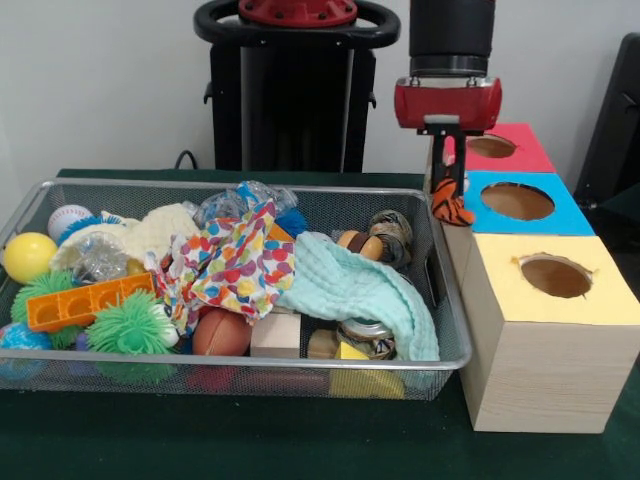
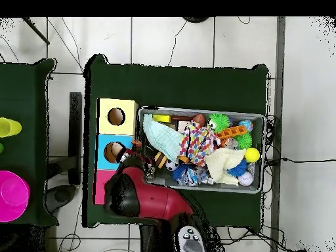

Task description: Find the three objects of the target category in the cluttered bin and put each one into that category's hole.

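Gripper (image 1: 450, 185) position: above the gap between the wire-mesh bin (image 1: 452, 300) and the row of wooden boxes, at the bin's far right corner as the front view shows it. Its fingers are pinched on the striped tiger (image 1: 451, 205), which hangs clear of the bin, just beside the blue-topped box (image 1: 560, 215) and short of its round hole (image 1: 517, 201). The red-topped box (image 1: 525, 150) stands behind the blue one and the yellow-topped box (image 1: 600, 290) in front; each has one round hole in its top. Bin contents remain heaped: a pale green cloth (image 1: 355, 290) drapes toward the right end, a multicoloured spotted cloth (image 1: 235, 265) lies at the centre, and an orange block tray (image 1: 85, 302) rests at the left beside a green spiky ball (image 1: 130, 325) and a yellow ball (image 1: 28, 256). In the overhead view the red arm (image 2: 147, 197) reaches from the bottom edge to the boundary between the bin (image 2: 262, 154) and the boxes; the gripper itself is hidden beneath it.
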Controlling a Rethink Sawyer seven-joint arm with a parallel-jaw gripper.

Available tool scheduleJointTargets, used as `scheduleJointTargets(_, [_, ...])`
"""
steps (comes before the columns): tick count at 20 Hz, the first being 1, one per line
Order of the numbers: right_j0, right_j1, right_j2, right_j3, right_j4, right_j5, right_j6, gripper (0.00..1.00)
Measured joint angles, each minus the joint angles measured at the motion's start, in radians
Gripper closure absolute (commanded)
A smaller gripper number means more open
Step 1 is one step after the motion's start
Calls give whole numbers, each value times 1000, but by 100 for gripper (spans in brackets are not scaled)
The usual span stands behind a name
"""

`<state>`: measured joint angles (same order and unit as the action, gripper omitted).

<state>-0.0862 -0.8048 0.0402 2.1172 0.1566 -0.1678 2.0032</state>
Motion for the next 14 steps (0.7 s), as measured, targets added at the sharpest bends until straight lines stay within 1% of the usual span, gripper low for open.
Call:
scheduleJointTargets(4, [67, -30, -43, 34, 65, 2, 0, 100])
scheduleJointTargets(7, [94, -44, -61, 42, 84, 9, 0, 100])
scheduleJointTargets(8, [119, -60, -77, 50, 101, 20, 0, 100])
scheduleJointTargets(14, [156, -95, -104, 76, 124, 44, 0, 100])
